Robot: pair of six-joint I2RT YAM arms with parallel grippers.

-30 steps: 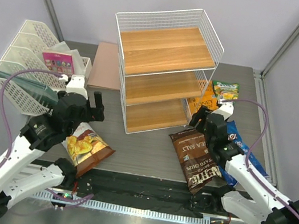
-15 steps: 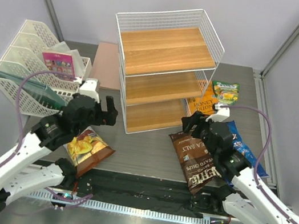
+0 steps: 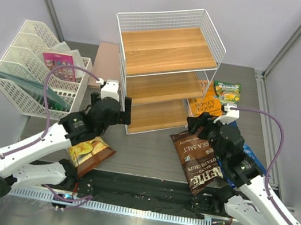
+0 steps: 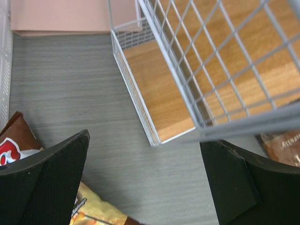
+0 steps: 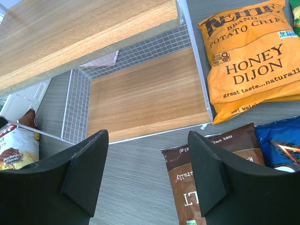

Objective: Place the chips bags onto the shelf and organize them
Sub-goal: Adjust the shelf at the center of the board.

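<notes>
Bench (image 3: 150, 147): grey, carrying white wire shelf (image 3: 167, 51).
Left claw (image 4: 145, 185): wide, empty, near shelf's corner.
Right claw (image 5: 147, 171): wide, empty, over Sea Salt bag (image 3: 195, 155).

White wire shelf (image 3: 164, 68), matt wooden boards

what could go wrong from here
The open left gripper hangs close to a wire corner of the shelf and could snag or shove it. The Sea Salt bag, Honey Dijon bag and blue Doritos bag lie crowded together, so the right gripper may drag a neighbour.
</notes>
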